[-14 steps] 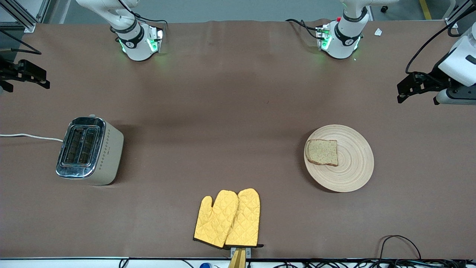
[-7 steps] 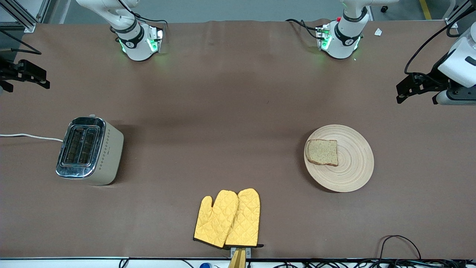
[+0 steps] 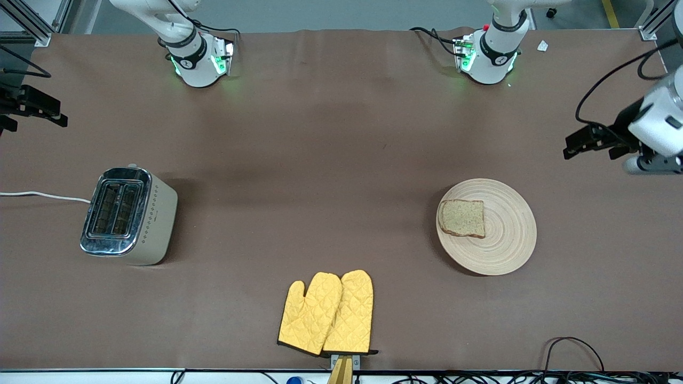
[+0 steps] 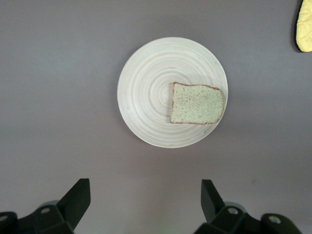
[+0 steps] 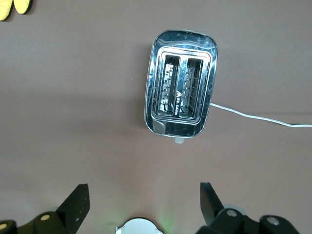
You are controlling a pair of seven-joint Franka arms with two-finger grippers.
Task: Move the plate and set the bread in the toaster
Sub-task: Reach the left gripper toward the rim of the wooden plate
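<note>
The pale wooden plate (image 3: 501, 240) lies toward the left arm's end of the table, with the brown bread (image 3: 463, 217) flat on the part of it toward the middle of the table. The left wrist view shows the plate (image 4: 146, 97) and bread (image 4: 197, 103) from above. My left gripper (image 3: 587, 152) hangs open and empty in the air near that table end, apart from the plate; its fingers (image 4: 78, 197) stand wide. The chrome-topped toaster (image 3: 128, 213) stands toward the right arm's end, both slots (image 5: 179, 92) empty. My right gripper (image 3: 33, 120) hangs open and empty by that end.
A pair of yellow oven mitts (image 3: 328, 314) lies near the front edge, midway along the table. The toaster's white cord (image 3: 42, 196) runs off the right arm's end. Black cables (image 3: 571, 346) loop at the front edge near the left arm's end.
The left gripper has dropped a little and edged toward the plate. The right gripper has barely shifted. Plate, bread, toaster and mitts have not moved.
</note>
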